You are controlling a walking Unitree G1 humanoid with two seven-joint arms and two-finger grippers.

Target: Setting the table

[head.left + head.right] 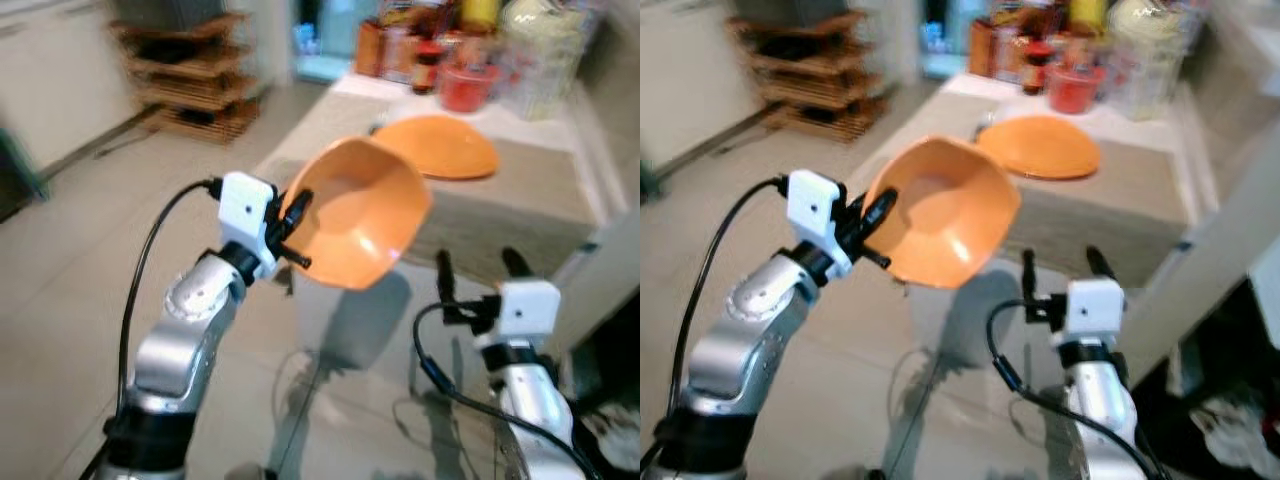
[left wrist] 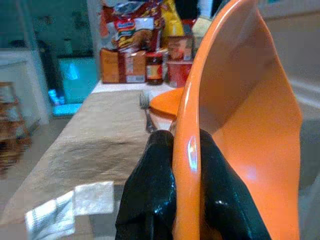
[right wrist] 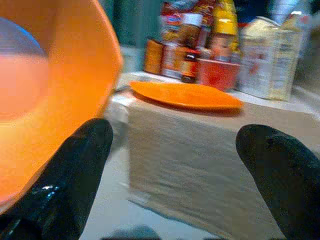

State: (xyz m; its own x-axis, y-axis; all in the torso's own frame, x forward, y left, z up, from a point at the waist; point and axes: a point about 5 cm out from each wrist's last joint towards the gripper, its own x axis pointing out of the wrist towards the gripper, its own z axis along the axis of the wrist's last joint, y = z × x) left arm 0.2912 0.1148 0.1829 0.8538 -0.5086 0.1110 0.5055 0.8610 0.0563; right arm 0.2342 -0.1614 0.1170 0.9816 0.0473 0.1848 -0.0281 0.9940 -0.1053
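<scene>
Partway: my left end effector (image 1: 292, 236) clamps the orange bowl (image 1: 360, 225) above the tabletop (image 1: 500, 215); orange plate (image 1: 445, 148) already laid; right end effector (image 1: 478, 268) spread wide, empty.

left gripper (image 1: 872, 222) grips orange bowl (image 1: 945, 225).

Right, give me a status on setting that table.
Done: an orange plate lies on the table runner, a fork beside it. In hand: the left gripper pinches the rim of an orange bowl, held tilted in the air short of the table. The right gripper is open and empty. Left: setting the bowl down.
</scene>
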